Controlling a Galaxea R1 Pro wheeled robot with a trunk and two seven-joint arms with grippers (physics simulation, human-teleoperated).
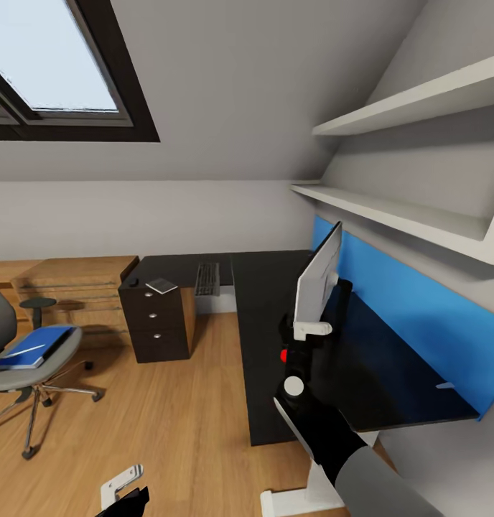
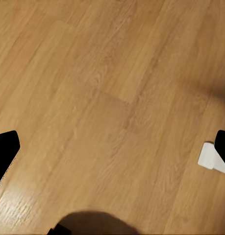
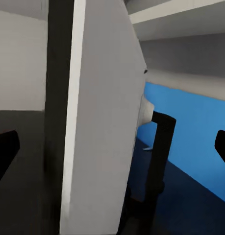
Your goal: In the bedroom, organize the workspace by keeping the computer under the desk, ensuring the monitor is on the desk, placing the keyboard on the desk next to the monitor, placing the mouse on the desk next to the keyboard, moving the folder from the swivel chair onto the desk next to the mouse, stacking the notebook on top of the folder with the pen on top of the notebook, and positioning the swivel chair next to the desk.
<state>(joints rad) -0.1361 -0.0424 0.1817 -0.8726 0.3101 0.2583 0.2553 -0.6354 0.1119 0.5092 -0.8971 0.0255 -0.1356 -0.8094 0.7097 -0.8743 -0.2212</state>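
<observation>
The monitor [image 1: 317, 282] stands edge-on on the black desk [image 1: 268, 337], white back toward the blue panel. My right gripper [image 1: 304, 334] is at its lower edge. In the right wrist view the monitor [image 3: 100, 122] and its black stand [image 3: 160, 156] sit between the wide-apart fingers of the right gripper [image 3: 112, 149], which touch nothing. The keyboard [image 1: 207, 278] and the grey notebook [image 1: 161, 286] lie on the desk's far wing. The blue folder [image 1: 35, 347] lies on the swivel chair [image 1: 21, 377] with the white pen [image 1: 28, 350] on it. My left gripper [image 2: 112, 147] hangs open over bare floor. The computer is out of view.
A small dark object [image 1: 134, 282], perhaps the mouse, sits by the notebook above the drawer unit [image 1: 157, 323]. A low wood cabinet [image 1: 75, 283] stands against the back wall. Two white shelves [image 1: 398, 208] jut over the desk. The desk's white foot [image 1: 290, 500] rests on the floor.
</observation>
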